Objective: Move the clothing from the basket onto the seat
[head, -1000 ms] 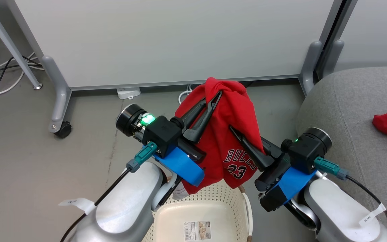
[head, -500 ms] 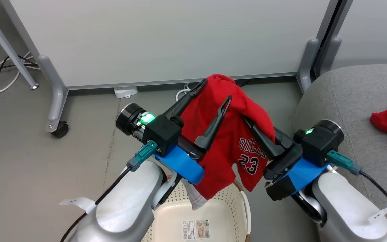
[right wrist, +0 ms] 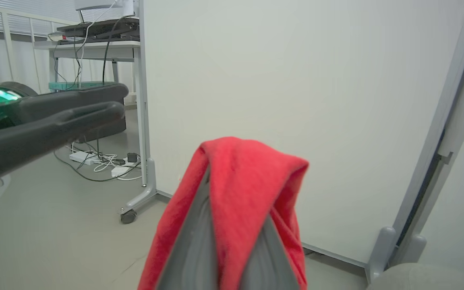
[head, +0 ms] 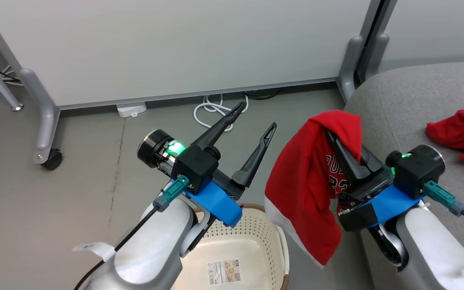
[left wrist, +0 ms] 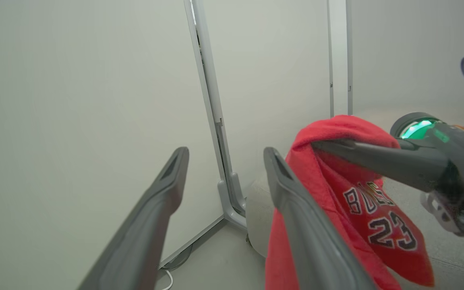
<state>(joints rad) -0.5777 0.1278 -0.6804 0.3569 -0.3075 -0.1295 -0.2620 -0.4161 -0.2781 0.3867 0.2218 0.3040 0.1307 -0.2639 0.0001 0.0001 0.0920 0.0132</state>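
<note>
The red jersey (head: 306, 189) printed "BULLS 23" hangs from my right gripper (head: 336, 139), which is shut on its bunched top fold, beside the grey sofa's (head: 409, 100) left edge. In the right wrist view the red jersey (right wrist: 248, 189) drapes over both fingers. My left gripper (head: 256, 119) is open and holds nothing, above the cream basket (head: 256, 229); in its wrist view the jersey (left wrist: 361, 209) hangs to the right of its spread fingers (left wrist: 296, 209). A second red garment (head: 461, 129) lies on the sofa seat.
A white partition panel (head: 175, 48) on grey wheeled legs (head: 42, 121) stands behind. White cables (head: 212, 110) and a power strip (head: 131, 109) lie on the grey floor at its base. Another partition post (head: 351, 60) stands by the sofa.
My left gripper has let go of the jersey and opened. My right gripper has carried the jersey to the right, toward the sofa. The camera has turned right too.
</note>
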